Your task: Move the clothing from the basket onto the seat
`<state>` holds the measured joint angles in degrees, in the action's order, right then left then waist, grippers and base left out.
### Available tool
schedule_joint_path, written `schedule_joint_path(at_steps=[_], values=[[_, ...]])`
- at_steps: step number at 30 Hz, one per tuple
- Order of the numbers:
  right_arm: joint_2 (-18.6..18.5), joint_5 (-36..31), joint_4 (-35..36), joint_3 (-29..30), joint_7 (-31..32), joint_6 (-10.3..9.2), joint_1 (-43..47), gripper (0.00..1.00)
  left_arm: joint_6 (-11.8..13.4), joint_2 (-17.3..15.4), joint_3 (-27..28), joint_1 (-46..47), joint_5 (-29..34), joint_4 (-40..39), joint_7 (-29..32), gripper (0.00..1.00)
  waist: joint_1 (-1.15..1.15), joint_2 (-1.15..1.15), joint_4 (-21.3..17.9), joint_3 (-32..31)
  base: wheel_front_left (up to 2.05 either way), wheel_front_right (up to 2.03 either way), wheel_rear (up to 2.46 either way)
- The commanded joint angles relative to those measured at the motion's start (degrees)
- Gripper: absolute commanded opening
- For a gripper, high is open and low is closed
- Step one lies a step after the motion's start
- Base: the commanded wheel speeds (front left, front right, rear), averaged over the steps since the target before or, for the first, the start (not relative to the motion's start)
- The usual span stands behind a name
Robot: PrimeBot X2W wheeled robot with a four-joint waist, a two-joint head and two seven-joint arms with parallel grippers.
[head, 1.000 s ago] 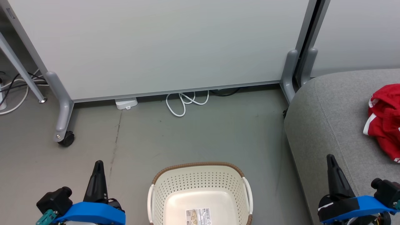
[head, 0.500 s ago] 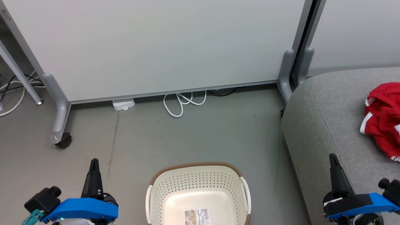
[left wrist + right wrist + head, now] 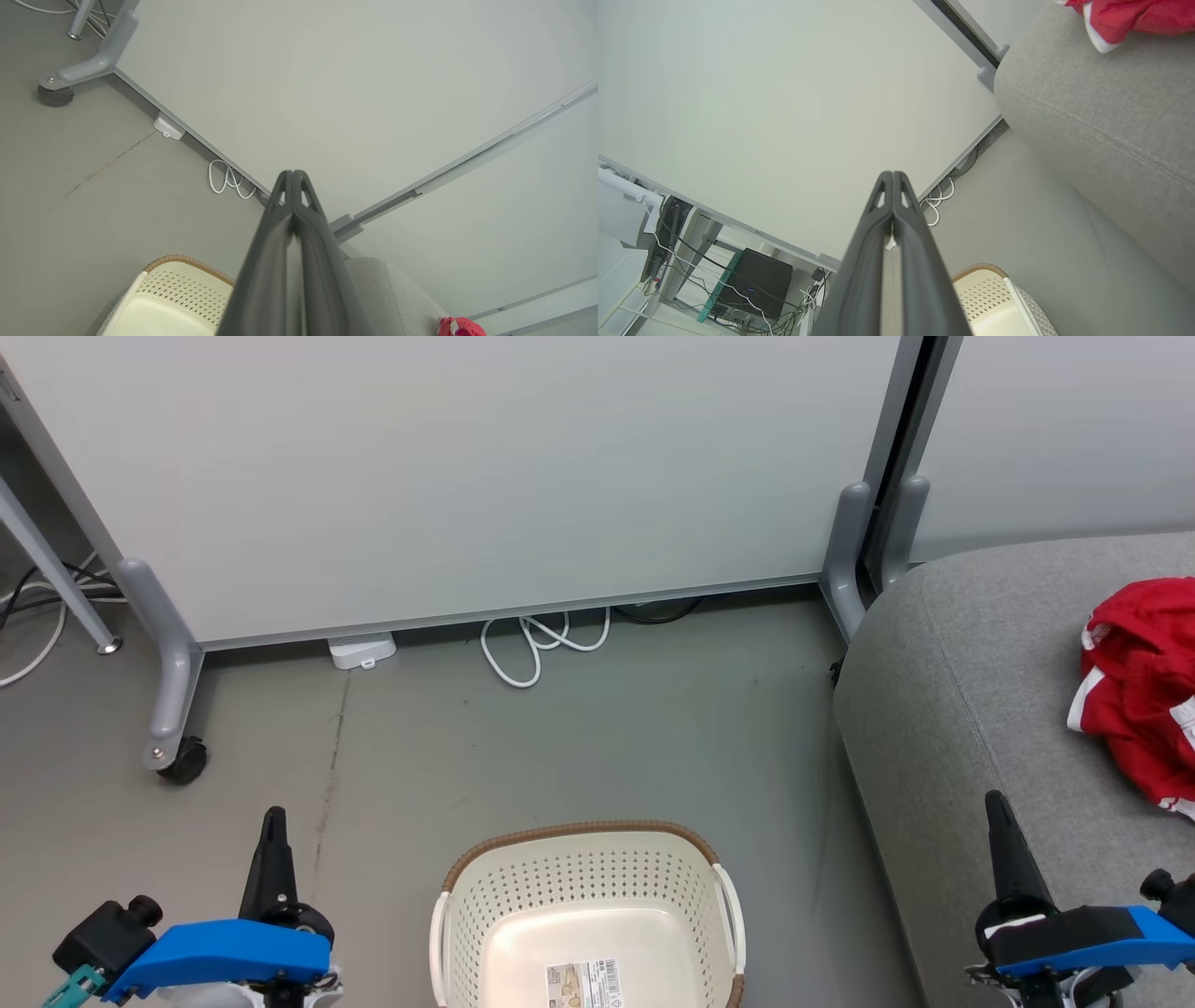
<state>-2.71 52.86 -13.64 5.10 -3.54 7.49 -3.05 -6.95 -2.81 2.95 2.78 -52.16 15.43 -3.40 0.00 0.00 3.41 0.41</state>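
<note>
I see one basket (image 3: 581, 875) at the bottom centre of the head view, standing on the grey floor (image 3: 579, 747), with one paper sticker (image 3: 583, 982) on its base. One bundle of red clothing (image 3: 1141, 695) lies on the seat (image 3: 971, 709) at the right edge of the frame, well apart from the basket; I cannot count the garments in it. I have two grippers in view. The left gripper (image 3: 273, 819) is at the lower left over the floor and the right gripper (image 3: 995, 803) at the lower right over the seat's front edge. On both, the jaws are pressed fully together and hold nothing. Across the top run two pale partition panels (image 3: 467, 476). One looped white cable (image 3: 537, 651) and one small white box (image 3: 361, 650) lie at their foot, and one caster wheel (image 3: 184, 763) shows at mid-left.
</note>
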Motion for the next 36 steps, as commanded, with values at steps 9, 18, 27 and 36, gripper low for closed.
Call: schedule_joint_path(at_steps=[9,18,27,36], values=[[-0.2,7.2,0.4,0.4,1.9,0.01,-1.9,0.0,-0.4,-0.1,0.9,2.0,-7.2,-0.9,1.8,0.0,0.0,0.0,-0.4,0.0,0.0,0.0,0.0],[-0.2,12.8,0.3,0.6,3.3,0.01,-2.1,0.0,-0.5,-0.1,1.4,2.4,-12.9,-1.0,3.3,0.0,0.0,0.0,-0.8,-0.1,0.0,0.0,0.0],[-0.2,17.8,0.1,0.7,4.6,0.01,-2.4,0.0,-0.5,-0.1,1.8,2.7,-18.1,-1.1,4.5,0.0,0.0,0.0,-1.2,-0.1,0.0,0.0,0.0],[-0.2,23.1,0.0,0.9,6.0,0.01,-2.7,0.0,-0.6,-0.1,2.3,2.9,-23.4,-1.2,5.9,0.0,0.0,0.0,-1.7,-0.1,0.0,0.0,0.0]])
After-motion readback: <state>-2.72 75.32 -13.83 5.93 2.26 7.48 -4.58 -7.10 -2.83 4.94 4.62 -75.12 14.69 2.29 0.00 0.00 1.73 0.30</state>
